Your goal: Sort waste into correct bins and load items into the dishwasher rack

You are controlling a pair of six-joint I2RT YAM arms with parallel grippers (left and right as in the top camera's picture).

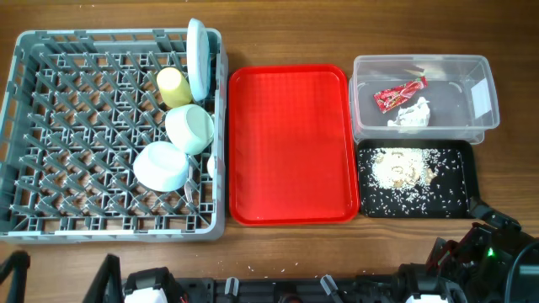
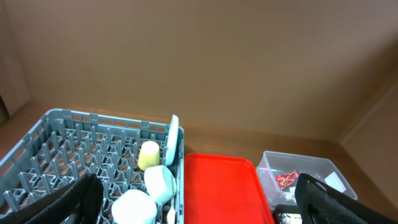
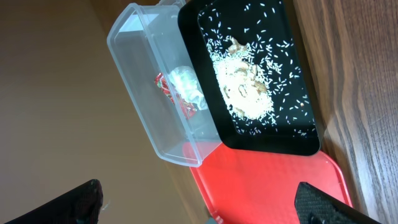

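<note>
The grey dishwasher rack (image 1: pixel 50 126) fills the left. In its right side the pale blue plate (image 1: pixel 197 59) stands on edge, with the yellow cup (image 1: pixel 173 86), the mint green bowl (image 1: pixel 190 128) and a white bowl (image 1: pixel 162 166) beside it. The clear tub (image 1: pixel 472 67) holds the red wrapper (image 1: pixel 399 94) and the white napkin (image 1: pixel 411 114). Rice scraps (image 1: pixel 400 168) lie in the black tray (image 1: pixel 459 181). My left gripper (image 2: pixel 199 186) is open and empty, back from the rack. My right gripper (image 3: pixel 199 186) is open and empty, away from the bins.
The flat red serving tray (image 1: pixel 290 143) lies bare between the rack and the bins. Both arms are raised along the table's front edge, the right one (image 1: pixel 493 244) just in front of the black tray. A brown wall stands behind the table.
</note>
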